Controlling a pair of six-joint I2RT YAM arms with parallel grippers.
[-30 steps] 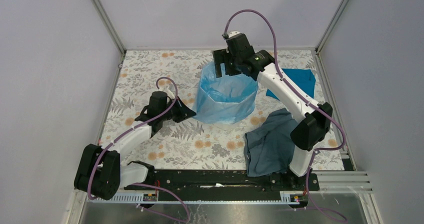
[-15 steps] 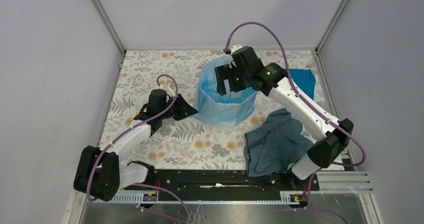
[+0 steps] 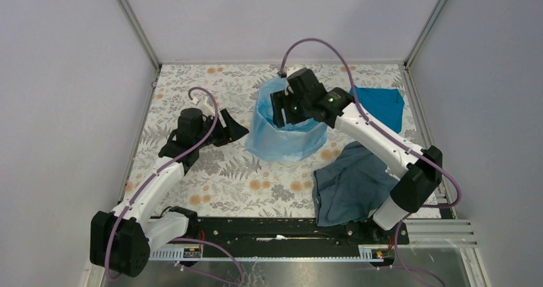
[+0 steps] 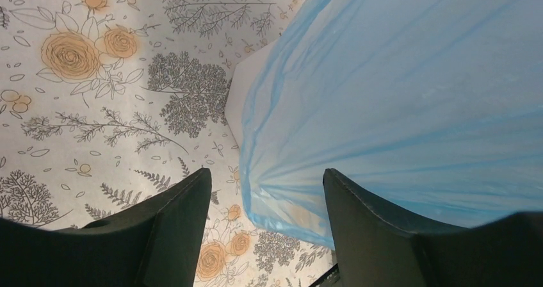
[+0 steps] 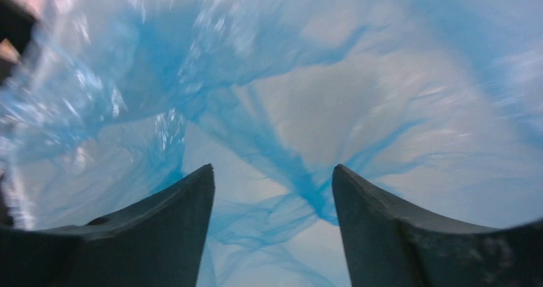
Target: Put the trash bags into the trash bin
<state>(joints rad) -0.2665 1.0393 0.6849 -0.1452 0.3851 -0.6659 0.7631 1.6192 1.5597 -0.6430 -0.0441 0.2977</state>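
Robot test cell, laboratory setting — plain grey panels in aluminium framing enclose the table at 9, 12 and 3 o'clock. The left arm and right arm stand on a black rail at 6 o'clock, with purple cables exposed — a floral table cover lies beneath.

The mouth of the trash bin is taken up by the right end effector. Its fingers stand apart inside the trash bag, with film close on every side. The left end effector, also spread, sits just beside the bag's hanging left skirt, with bare tabletop to its left. 2 cloths block the right side: a dark grey-blue cloth at the front and a teal cloth at the back. The front middle of the tabletop lies free.
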